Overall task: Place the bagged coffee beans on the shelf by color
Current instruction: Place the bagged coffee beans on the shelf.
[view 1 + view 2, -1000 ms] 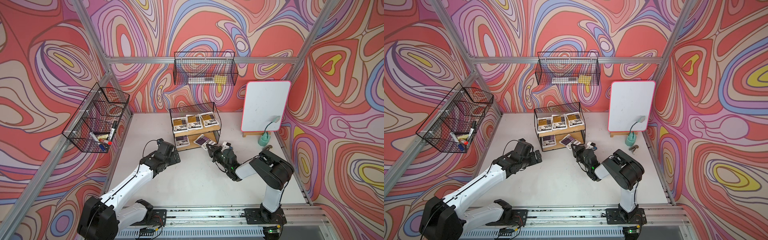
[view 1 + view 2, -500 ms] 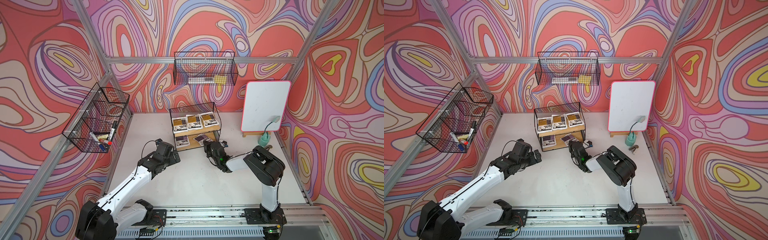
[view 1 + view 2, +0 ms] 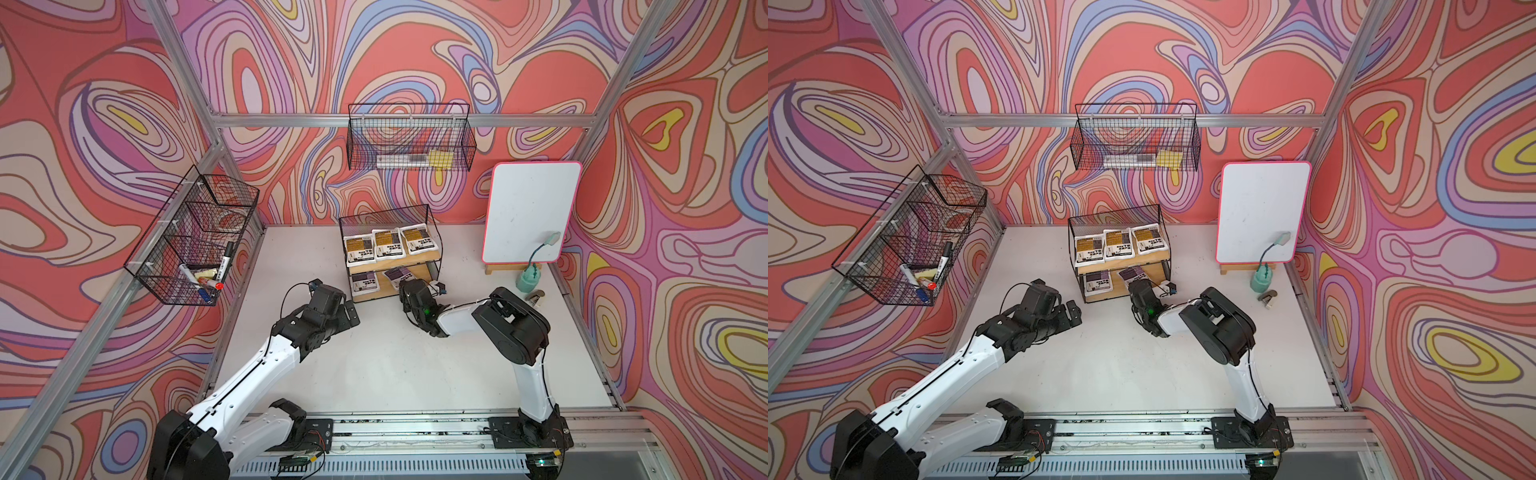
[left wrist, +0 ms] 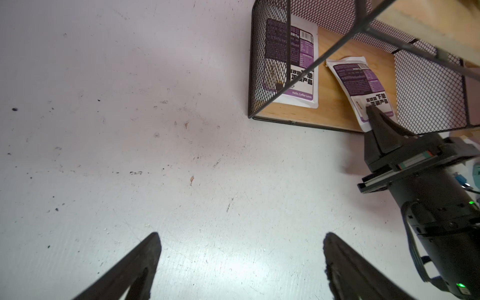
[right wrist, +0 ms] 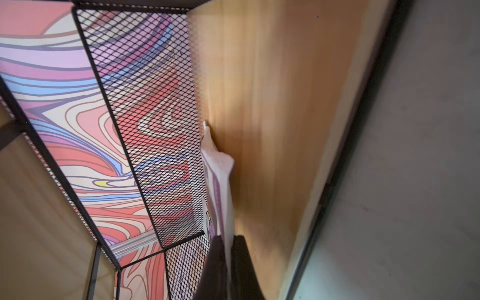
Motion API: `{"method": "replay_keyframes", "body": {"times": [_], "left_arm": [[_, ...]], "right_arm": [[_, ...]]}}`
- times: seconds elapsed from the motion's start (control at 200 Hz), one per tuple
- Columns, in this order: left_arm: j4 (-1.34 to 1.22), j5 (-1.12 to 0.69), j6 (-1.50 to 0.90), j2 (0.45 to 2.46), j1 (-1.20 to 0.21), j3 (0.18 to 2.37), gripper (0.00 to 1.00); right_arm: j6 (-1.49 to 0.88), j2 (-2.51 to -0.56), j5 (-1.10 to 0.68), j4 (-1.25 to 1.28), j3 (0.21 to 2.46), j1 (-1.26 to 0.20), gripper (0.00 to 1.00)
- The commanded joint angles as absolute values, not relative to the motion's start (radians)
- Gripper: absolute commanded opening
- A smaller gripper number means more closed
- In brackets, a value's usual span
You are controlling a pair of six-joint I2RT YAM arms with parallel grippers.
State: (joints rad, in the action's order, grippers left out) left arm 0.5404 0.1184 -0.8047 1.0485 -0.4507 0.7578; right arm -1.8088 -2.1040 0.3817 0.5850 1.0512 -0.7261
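The shelf (image 3: 417, 261) stands at the back middle of the table. Three orange-brown bagged coffee beans (image 3: 388, 245) lie side by side on its top board. One purple bag (image 3: 365, 282) lies flat on the left of the lower board (image 4: 330, 85). My right gripper (image 5: 228, 239) is shut on the edge of a second purple bag (image 4: 361, 83), which reaches tilted into the lower tier, its far corner against the wood. My left gripper (image 4: 241, 239) hovers open and empty over bare table, left of the shelf's front.
A whiteboard (image 3: 530, 212) leans at the back right, with a teal bottle (image 3: 528, 279) and a small grey object (image 3: 536, 297) in front of it. Black wire baskets hang on the left wall (image 3: 195, 241) and the back wall (image 3: 409, 141).
My right gripper has carried the purple bag from in front of the shelf leftward into the lower tier. The left arm has barely moved.
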Motion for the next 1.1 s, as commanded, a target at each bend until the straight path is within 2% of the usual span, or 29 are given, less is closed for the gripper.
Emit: {"method": "replay_keyframes", "body": {"times": [0.0, 0.35, 0.486, 0.706, 0.926, 1.097], "left_arm": [[0.579, 0.114, -0.811, 1.028, -0.446, 0.770, 0.99], [0.597, 0.118, -0.810, 1.013, -0.445, 0.773, 0.99], [0.604, 0.121, -0.809, 1.006, -0.446, 0.773, 0.99], [0.608, 0.124, -0.810, 1.002, -0.445, 0.773, 0.99], [0.602, 0.123, -0.813, 1.001, -0.446, 0.766, 0.99], [0.601, 0.124, -0.814, 0.996, -0.446, 0.761, 0.99]], "right_arm": [[-1.850, -2.140, 0.416, 0.512, 1.084, -0.732, 0.04], [-1.892, -2.198, 0.425, 0.465, 1.171, -0.738, 0.07], [-1.898, -2.219, 0.422, 0.451, 1.203, -0.741, 0.12], [-1.899, -2.239, 0.411, 0.434, 1.239, -0.743, 0.30], [-1.888, -2.249, 0.397, 0.425, 1.256, -0.752, 0.35], [-1.876, -2.242, 0.391, 0.422, 1.248, -0.756, 0.47]]}}
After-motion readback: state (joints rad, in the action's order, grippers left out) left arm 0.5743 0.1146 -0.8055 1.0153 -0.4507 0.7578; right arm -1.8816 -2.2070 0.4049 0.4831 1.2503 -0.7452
